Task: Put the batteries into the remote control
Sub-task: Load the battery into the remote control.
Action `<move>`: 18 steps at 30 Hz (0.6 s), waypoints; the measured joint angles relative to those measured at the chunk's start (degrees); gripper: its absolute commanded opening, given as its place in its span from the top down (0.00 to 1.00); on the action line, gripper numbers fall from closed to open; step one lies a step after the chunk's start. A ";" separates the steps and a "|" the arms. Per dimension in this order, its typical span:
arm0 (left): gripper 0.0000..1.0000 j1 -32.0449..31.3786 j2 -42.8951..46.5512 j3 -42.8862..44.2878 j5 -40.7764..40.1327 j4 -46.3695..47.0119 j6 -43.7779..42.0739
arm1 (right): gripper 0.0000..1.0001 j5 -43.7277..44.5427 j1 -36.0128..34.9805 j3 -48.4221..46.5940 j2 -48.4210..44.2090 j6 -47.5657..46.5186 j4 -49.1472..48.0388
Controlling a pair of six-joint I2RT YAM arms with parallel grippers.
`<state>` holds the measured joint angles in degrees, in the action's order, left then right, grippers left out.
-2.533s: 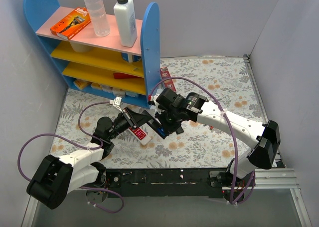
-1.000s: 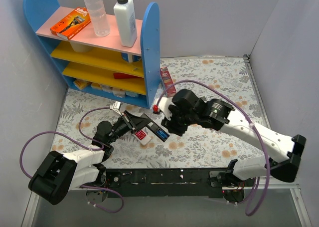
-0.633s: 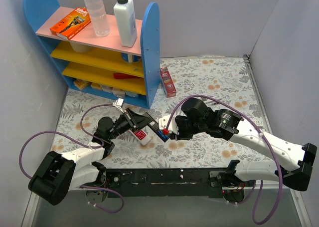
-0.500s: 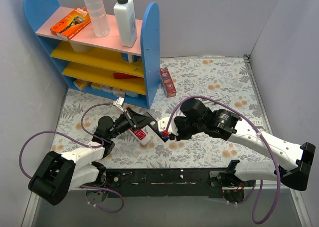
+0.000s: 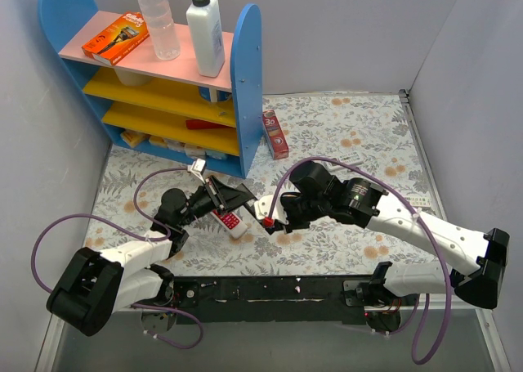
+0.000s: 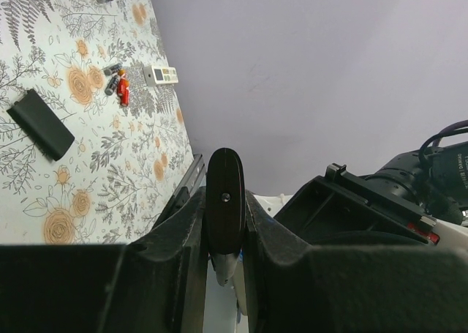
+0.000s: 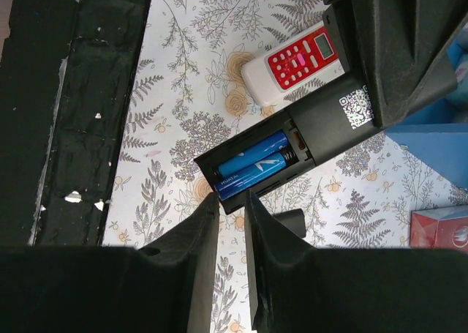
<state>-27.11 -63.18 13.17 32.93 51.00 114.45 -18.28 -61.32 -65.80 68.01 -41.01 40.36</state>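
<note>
My left gripper (image 5: 226, 194) is shut on the black remote control (image 5: 239, 197) and holds it off the table, back side up. In the left wrist view the remote (image 6: 224, 201) stands edge-on between the fingers. Its battery compartment (image 7: 252, 166) is open and holds two blue batteries (image 7: 256, 157) side by side. My right gripper (image 7: 232, 201) hovers just off the compartment's end, its jaws a narrow gap apart with nothing between them; it also shows in the top view (image 5: 266, 217). Loose red and dark batteries (image 6: 117, 84) lie on the cloth further away.
A red-and-white remote (image 5: 231, 221) lies under the held remote. A black battery cover (image 6: 40, 124) and a white remote (image 6: 161, 75) lie on the cloth. A blue and yellow shelf (image 5: 176, 78) stands at the back left, with a red box (image 5: 275, 135) beside it.
My right arm turned its gripper, keeping it close to the remote's open end. The left gripper kept holding the remote almost still.
</note>
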 measured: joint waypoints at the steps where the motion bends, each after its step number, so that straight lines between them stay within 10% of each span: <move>1: 1.00 0.00 -0.02 0.07 0.17 0.00 0.00 | 0.73 -0.11 0.00 0.00 0.09 0.00 0.00; 18: 1.00 0.09 -0.61 0.94 1.01 0.04 -0.09 | 0.81 0.17 0.00 0.02 1.81 -0.85 -0.09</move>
<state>-27.03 -63.79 14.11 33.93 51.05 114.37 -18.11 -61.32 -65.78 69.82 -41.87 40.27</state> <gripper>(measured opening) 0.186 0.205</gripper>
